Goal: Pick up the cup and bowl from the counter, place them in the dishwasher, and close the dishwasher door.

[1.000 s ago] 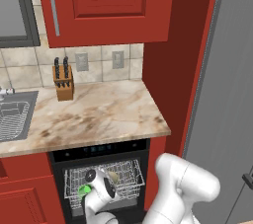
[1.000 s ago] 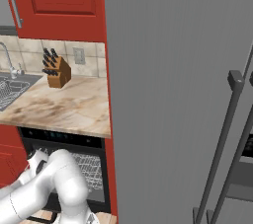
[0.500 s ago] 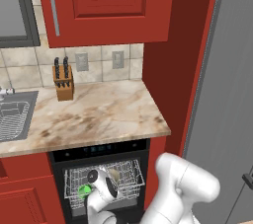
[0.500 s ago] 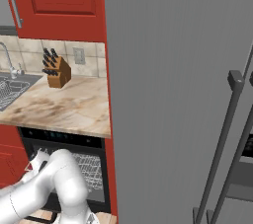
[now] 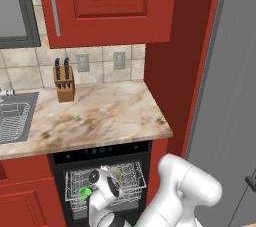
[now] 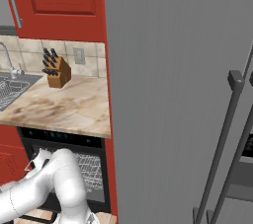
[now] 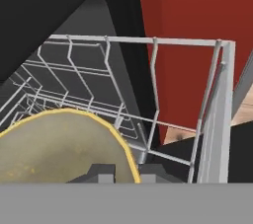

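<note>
The dishwasher [image 5: 101, 151] stands open under the counter [image 5: 100, 116], with its white wire rack [image 7: 153, 70] pulled into sight. The green cup [image 5: 85, 192] sits in the rack's left part. My gripper [image 7: 127, 173] is shut on the rim of the olive-tan bowl [image 7: 59, 144], which hangs just above the rack near its right corner. From the left base view the bowl [image 5: 116, 173] shows as a tan patch beside my white hand. The dishwasher door is partly in view, below my arm.
A knife block [image 5: 64, 83] stands at the back of the counter, and a steel sink [image 5: 15, 116] lies to its left. A red cabinet panel [image 7: 188, 20] borders the rack on the right. A tall grey fridge [image 6: 173, 94] rises further right.
My hand with the bowl has drifted slightly to the right over the rack. The cup has stayed where it was.
</note>
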Controlling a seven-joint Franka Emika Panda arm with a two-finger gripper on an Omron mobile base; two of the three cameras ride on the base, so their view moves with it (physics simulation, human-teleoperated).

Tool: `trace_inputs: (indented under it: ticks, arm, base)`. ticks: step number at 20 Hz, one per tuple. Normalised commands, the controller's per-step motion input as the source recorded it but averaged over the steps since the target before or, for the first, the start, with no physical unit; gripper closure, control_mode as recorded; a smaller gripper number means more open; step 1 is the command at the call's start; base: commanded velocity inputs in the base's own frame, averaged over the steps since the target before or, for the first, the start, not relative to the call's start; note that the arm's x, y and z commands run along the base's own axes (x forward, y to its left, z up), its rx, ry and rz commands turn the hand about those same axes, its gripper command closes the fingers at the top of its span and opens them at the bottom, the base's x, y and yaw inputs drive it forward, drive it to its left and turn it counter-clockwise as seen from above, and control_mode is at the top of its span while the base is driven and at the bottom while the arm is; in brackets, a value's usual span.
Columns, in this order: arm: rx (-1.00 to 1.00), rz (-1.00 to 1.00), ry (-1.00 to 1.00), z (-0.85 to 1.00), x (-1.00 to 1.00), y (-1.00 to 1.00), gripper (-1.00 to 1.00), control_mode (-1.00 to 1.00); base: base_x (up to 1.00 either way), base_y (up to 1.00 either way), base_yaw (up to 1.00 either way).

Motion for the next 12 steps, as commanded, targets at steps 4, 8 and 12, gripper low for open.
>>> trace_inputs:
  ticks: [4, 8, 12]
  arm:
    - [-0.07, 0.00, 0.00, -0.45, 0.50, 0.06, 1.00, -1.00]
    - [-0.06, 0.00, 0.03, -0.68, 0.51, 0.08, 1.00, -1.00]
    - [-0.05, 0.00, 0.00, -0.45, 0.54, 0.00, 1.00, -1.00]
  base:
    - [0.00, 0.00, 0.00]
    - [0.00, 0.00, 0.00]
    - [0.00, 0.00, 0.00]
